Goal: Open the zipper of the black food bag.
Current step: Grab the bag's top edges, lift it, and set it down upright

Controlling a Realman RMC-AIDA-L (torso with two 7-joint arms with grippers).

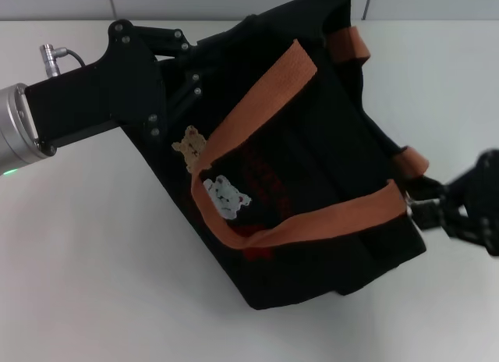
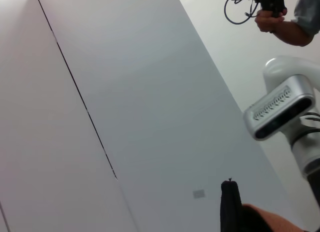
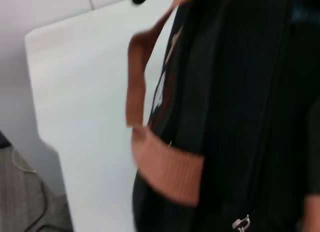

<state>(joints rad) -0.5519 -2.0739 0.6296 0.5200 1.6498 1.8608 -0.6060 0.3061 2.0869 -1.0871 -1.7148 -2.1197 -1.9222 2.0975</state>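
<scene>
The black food bag lies tilted across the white table, its orange-brown handles and bear patches facing up. My left gripper is shut on the bag's far left end and holds the fabric there. At the bag's right end, my right gripper is shut on the small silvery pull of the zipper. The right wrist view shows the zipper as a dark line down the bag's top, with the pull at its end. Only a corner of the bag shows in the left wrist view.
The white table spreads around the bag, with its far edge against a pale wall. In the left wrist view the robot's head and a person's hand holding a device show.
</scene>
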